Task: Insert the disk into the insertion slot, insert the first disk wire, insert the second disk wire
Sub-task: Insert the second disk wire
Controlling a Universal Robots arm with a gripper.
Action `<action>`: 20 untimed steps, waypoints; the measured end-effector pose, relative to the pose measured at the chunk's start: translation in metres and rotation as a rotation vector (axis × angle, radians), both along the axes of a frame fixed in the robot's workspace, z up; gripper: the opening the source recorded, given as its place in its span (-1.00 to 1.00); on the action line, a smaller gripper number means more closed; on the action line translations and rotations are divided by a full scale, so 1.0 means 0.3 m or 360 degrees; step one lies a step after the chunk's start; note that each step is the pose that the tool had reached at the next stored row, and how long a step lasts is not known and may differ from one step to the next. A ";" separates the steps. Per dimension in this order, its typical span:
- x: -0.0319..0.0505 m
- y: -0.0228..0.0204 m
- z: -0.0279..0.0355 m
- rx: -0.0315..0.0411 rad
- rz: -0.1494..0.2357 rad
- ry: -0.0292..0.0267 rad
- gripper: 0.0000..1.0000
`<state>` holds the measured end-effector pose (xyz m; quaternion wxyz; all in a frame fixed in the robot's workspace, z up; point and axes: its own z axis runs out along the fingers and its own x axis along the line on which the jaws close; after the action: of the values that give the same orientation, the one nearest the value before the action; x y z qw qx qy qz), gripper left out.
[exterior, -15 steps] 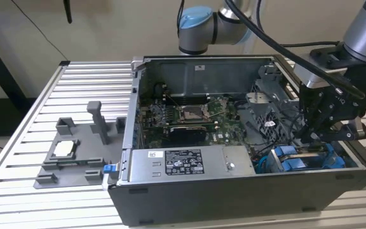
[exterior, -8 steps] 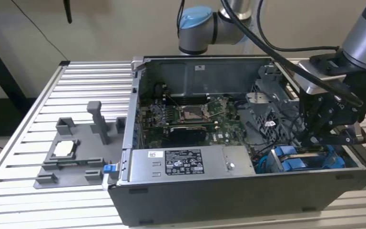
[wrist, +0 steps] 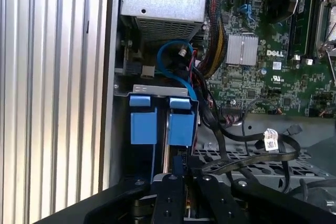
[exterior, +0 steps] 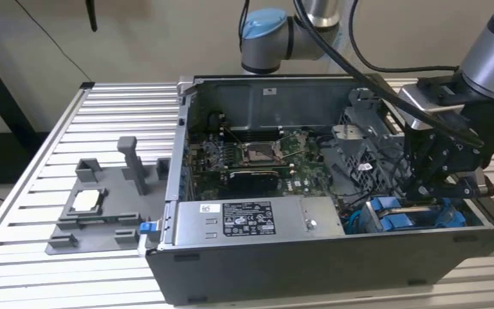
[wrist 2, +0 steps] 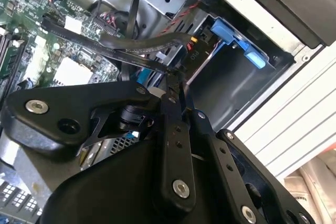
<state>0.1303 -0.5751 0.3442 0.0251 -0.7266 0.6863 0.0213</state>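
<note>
Blue plastic carrier tabs mark the insertion slot at the front corner of the computer case, on the exterior view's right. The bay also shows in the first wrist view. The disk itself cannot be made out for certain; the two blue carrier ends suggest it is already seated in the bay.

The gripper hangs low inside the case, directly over the bay. In the second wrist view its fingers are drawn together on a flat black wire, pinched near its connector end beside the bay. I judge this to be the wire insertion step, though which of the two wires cannot be told.

To do it well:
- keep the connector square to its socket;
- guide the cable slack clear of the motherboard;
- press straight, without side load on the blue tabs.
</note>
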 end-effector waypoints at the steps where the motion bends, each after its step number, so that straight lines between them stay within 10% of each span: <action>1: 0.000 0.000 -0.001 0.0000 -0.0002 0.00000 -0.68; 20: 0.006 0.000 -0.030 0.0004 -0.0028 -0.00014 -0.68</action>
<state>0.1321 -0.5751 0.3351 0.0265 -0.7205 0.6926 0.0217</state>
